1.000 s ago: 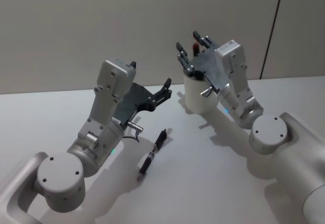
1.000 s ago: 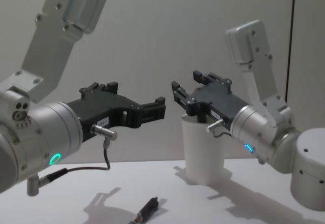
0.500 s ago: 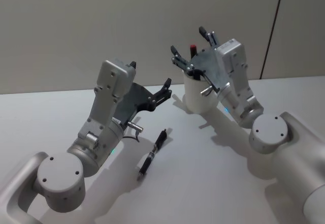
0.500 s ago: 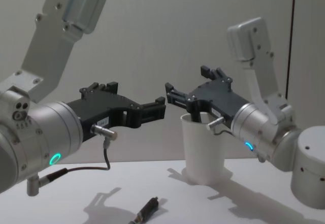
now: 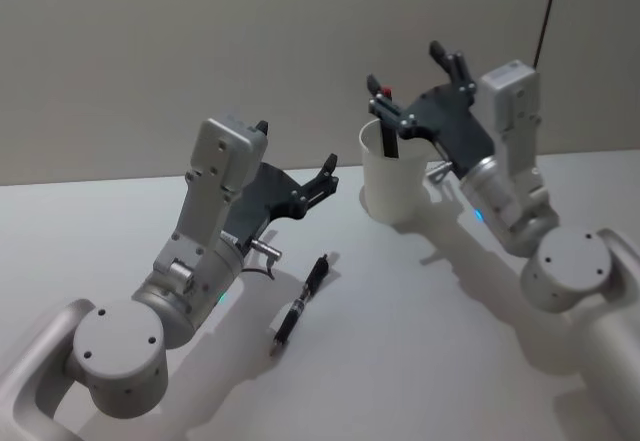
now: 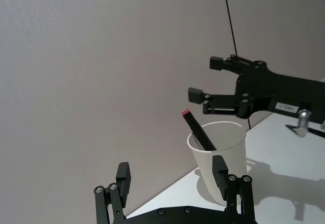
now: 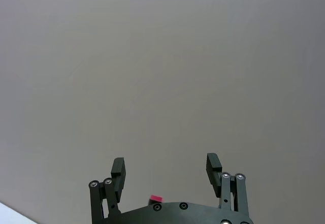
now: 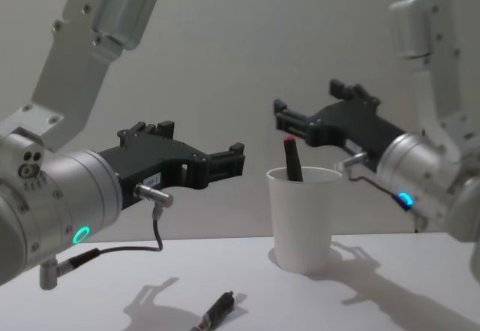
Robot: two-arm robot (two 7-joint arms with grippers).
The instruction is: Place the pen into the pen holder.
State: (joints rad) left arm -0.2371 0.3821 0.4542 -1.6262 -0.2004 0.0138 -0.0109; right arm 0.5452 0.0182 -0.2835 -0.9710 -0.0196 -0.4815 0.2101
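Pen (image 8: 292, 162) stands in pen holder (image 8: 300, 218). Right gripper (image 6: 203, 77) wide, empty, above rim. Draw back to the right, no bumping pen holder. Left gripper (image 6: 170, 168) wide, idle nearby.

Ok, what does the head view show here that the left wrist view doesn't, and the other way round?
Head view, not the wrist view: a black pen lying on the table between the arms, nearer the left arm. Left wrist view, not the head view: a side-on look in which the open right gripper hangs above the pen holder, clear of the red-tipped pen; the open left gripper sits in the foreground. Both: the pen holder upright with the red-tipped pen leaning inside, and the right gripper over it.
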